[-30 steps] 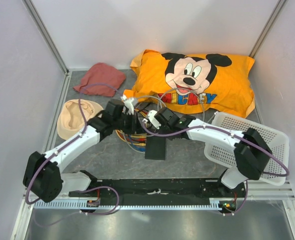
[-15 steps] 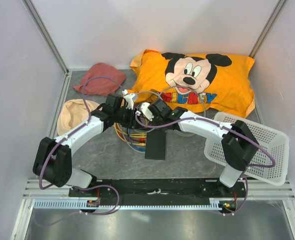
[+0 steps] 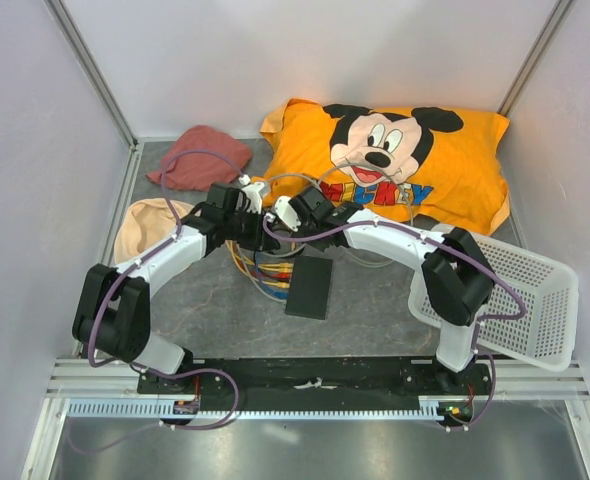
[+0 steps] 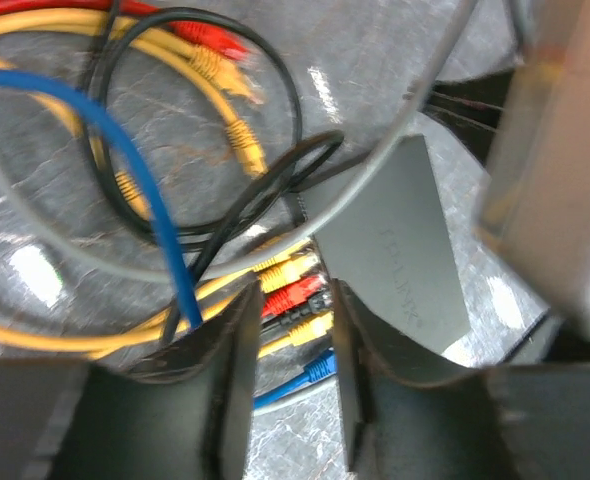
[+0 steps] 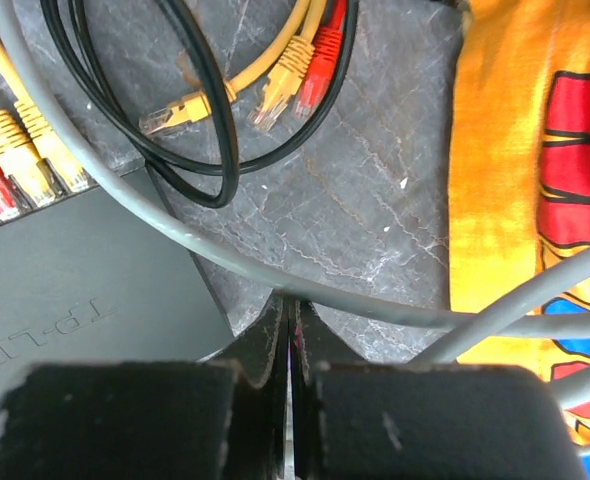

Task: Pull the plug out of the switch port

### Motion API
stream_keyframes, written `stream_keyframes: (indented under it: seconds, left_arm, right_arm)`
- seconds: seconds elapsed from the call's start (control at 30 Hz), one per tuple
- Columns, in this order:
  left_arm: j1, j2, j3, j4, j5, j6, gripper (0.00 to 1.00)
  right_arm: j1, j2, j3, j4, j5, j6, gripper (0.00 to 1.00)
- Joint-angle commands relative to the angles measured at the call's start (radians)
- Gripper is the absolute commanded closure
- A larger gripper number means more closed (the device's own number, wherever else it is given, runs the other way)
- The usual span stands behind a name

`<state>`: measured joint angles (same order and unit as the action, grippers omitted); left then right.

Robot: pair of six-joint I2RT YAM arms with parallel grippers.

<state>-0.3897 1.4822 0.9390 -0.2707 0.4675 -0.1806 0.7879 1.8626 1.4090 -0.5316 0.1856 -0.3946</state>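
On the left of the grey stone-patterned counter (image 3: pixel 205 310), the left fingers (image 4: pixel 237 345) stand moderately apart and hold nothing. They hang just above a row of cable plugs. The red plug (image 4: pixel 297 297) shows in the gap between them, a yellow plug (image 4: pixel 275 270) sits on its far side, and a blue plug (image 4: pixel 310 368) is nearest the camera. These sit in the ports along one edge of the flat, matte black rectangular switch (image 4: pixel 415 250). The switch lies on the counter between the two arms, on the near side of the orange cartoon-print pillow (image 3: pixel 455 150).

By my judgement the pull is not yet done. The fingers are lined up over the ports but not closed on any plug, so gripping one and drawing it out are left. Which plug is meant cannot be told. Loose yellow and red connectors (image 5: pixel 285 85) lie unplugged among the coiled cables.

The right fingers (image 5: pixel 275 340) are pressed together with nothing visible between them, their tips just beside a grey cable (image 5: pixel 375 313) near the switch's corner.

At the far right, the white mesh plastic basket (image 3: pixel 545 320) shows nothing inside where the right arm does not cover it.
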Motion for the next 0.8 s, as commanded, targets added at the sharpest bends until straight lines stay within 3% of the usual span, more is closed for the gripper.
stream_keyframes:
  seconds: [0.0,0.1,0.13,0.23,0.33,0.5,0.63,0.77]
  left_arm:
    - [-0.058,0.016,-0.006,-0.005,0.347,0.177,0.62]
    - [-0.058,0.033,-0.012,-0.005,0.388,0.213,0.71]
    - [-0.06,0.032,-0.014,-0.007,0.416,0.222,0.81]
    - [-0.058,-0.061,-0.064,0.089,0.407,0.14,0.85]
    - [-0.046,-0.173,-0.173,0.203,0.272,0.014,0.88]
    - [0.04,-0.137,-0.183,0.205,0.276,-0.1,0.88]
    - [0.005,-0.189,-0.215,0.264,0.307,-0.005,0.91]
    - [-0.118,-0.206,-0.239,0.24,0.235,0.259,0.91]
  right_arm:
    - [-0.062,0.055,0.073,0.17,0.118,0.071,1.0]
    - [-0.068,0.095,0.102,0.171,0.118,0.083,1.0]
    - [-0.07,0.105,0.111,0.171,0.12,0.085,1.0]
    - [-0.085,0.147,0.149,0.165,0.094,0.115,1.0]
    - [-0.105,0.138,0.177,0.124,0.023,0.148,1.0]
    - [-0.111,0.046,0.066,0.105,-0.073,0.154,1.0]
    - [-0.127,0.068,0.053,0.108,-0.048,0.174,1.0]
    - [-0.18,0.171,0.213,0.107,-0.04,0.226,1.0]
